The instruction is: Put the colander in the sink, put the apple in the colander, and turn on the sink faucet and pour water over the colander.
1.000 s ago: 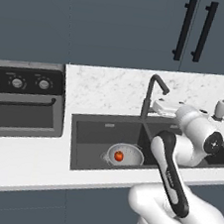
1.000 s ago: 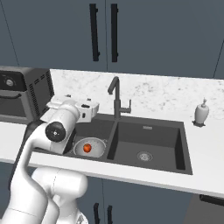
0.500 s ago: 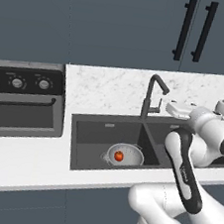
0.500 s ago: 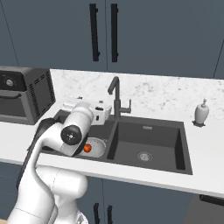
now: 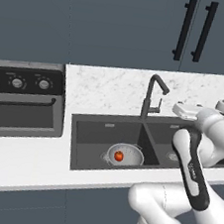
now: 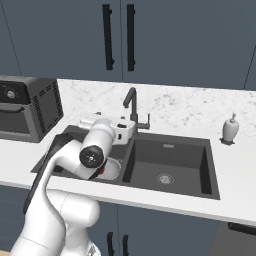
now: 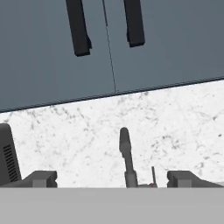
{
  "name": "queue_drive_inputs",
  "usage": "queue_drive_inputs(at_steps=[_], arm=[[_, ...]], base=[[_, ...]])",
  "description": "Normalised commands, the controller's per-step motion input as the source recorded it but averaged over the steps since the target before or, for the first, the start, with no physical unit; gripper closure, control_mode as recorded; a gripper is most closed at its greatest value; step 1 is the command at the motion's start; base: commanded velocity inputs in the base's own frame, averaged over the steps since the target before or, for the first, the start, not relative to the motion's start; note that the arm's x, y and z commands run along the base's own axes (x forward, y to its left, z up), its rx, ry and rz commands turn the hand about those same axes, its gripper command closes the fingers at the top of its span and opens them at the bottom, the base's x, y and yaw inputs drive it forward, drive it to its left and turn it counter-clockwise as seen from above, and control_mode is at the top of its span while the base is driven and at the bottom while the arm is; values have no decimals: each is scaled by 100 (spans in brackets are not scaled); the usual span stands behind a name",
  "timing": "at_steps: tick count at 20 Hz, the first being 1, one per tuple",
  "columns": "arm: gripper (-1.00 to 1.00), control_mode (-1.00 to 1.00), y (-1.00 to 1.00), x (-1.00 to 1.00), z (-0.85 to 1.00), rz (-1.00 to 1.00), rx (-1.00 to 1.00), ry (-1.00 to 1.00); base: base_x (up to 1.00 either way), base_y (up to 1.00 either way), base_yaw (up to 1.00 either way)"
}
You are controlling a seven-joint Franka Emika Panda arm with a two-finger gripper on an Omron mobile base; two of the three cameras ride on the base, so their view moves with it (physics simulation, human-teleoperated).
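The colander [image 5: 125, 155] sits in the left basin of the sink [image 5: 88, 136], and the apple [image 5: 119, 156] lies inside it. The sink is set in the white desk [image 5: 23, 157]. The tool [image 7: 112, 179] stands open and holds nothing; in the hand view its two dark fingertips [image 7: 40, 179] flank the sink faucet [image 7: 127, 157], which rises between them against the speckled backsplash. An oven [image 5: 23, 100] stands on the desk left of the sink, a soap dispenser [image 6: 230, 129] to the right.

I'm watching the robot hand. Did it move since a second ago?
Yes. The gripper has swung right along the sink, toward the faucet.
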Motion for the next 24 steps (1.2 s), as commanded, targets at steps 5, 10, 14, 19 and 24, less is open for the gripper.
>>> queue_drive_inputs(at_steps=[5,10,14,19,24], arm=[[-100,-100,-3,0,0,0,0,0],[-100,-100,-5,0,0,0,0,2],[-100,-100,0,28,0,0,0,8],[-100,-100,0,52,-13,0,0,2],[-100,-100,0,43,-27,0,0,0]], base=[[0,0,0],[0,0,0],[0,0,0],[0,0,0],[0,0,0]])
